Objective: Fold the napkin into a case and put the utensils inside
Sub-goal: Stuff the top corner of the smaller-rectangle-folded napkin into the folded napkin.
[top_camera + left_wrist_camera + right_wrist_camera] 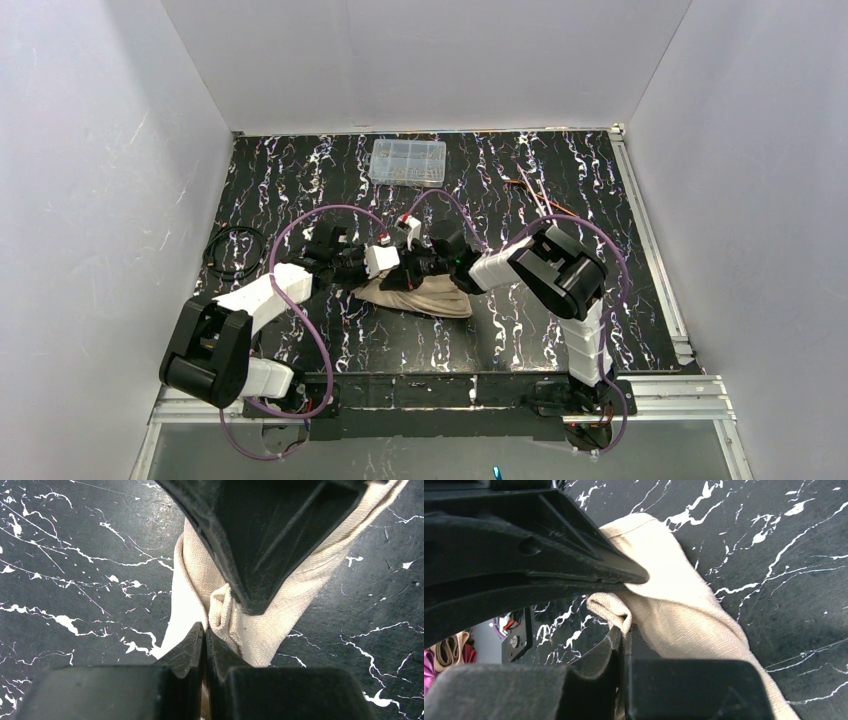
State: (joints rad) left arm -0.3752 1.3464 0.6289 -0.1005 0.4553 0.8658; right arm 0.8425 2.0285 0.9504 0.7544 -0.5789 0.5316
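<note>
The beige napkin lies bunched on the dark marbled table, just in front of both grippers. My left gripper is shut on a pinched fold of it; the left wrist view shows the closed jaws with cloth between them. My right gripper faces it, tip to tip, and is shut on the same bunched end of the napkin. The copper utensils lie at the back right, apart from the cloth. No folded case shows.
A clear plastic compartment box stands at the back centre. A black cable coil lies at the left edge of the table. Purple cables loop around both arms. White walls close in on three sides.
</note>
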